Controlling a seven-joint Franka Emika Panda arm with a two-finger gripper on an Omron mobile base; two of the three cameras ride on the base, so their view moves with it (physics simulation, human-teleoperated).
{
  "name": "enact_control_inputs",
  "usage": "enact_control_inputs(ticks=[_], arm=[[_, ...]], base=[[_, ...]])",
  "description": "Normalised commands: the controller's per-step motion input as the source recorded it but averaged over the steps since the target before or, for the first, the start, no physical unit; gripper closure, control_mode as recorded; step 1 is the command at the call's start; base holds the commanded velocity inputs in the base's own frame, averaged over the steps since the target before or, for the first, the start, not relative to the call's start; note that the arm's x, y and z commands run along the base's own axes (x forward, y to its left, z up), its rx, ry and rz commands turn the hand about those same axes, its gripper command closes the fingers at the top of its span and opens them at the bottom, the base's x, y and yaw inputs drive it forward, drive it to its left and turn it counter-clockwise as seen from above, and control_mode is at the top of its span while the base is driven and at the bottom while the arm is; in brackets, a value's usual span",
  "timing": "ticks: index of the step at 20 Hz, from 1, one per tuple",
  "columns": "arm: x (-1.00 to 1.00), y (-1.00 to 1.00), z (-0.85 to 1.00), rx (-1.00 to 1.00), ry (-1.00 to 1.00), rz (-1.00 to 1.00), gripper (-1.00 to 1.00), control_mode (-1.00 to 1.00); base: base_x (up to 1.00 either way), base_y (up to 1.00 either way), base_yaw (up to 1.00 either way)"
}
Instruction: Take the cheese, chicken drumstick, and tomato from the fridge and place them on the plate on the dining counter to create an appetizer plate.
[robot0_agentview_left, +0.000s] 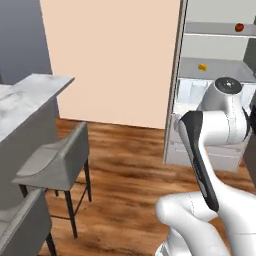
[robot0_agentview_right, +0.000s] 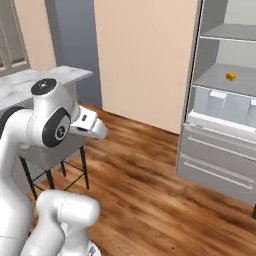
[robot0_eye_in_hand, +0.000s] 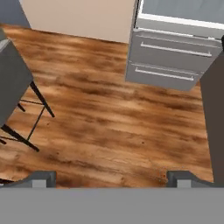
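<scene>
The grey fridge stands open at the right, across the wood floor from me. A yellow-orange cheese wedge lies on its middle shelf, above the translucent drawer. The red tomato rests on the shelf above that. The chicken drumstick and the blue plate are out of view. A corner of the marble dining counter shows at the left. My gripper hangs over bare floor, open and holding nothing, its fingertips wide apart, well short of the fridge's lower drawers.
Two grey bar stools stand against the counter at the left, one of them just behind my arm. The dark fridge door stands open at the right. A peach wall closes the back.
</scene>
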Motion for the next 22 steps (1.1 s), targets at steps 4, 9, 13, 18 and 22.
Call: enact_control_inputs(ticks=[4,9,13,18,22], arm=[[0.00,0.00,0.00,0.00,0.00,0.00,-1.00,1.00],[0.00,0.00,0.00,0.00,0.00,0.00,-1.00,1.00],[0.00,0.00,0.00,0.00,0.00,0.00,-1.00,1.00],[0.00,0.00,0.00,0.00,0.00,0.00,-1.00,1.00],[0.00,0.00,0.00,0.00,0.00,0.00,-1.00,1.00]], base=[[0.26,-0.59,-0.60],[0.31,-0.60,-0.58],[0.71,-0.08,-0.31],[1.00,0.00,-0.06],[1.00,0.00,0.00]])
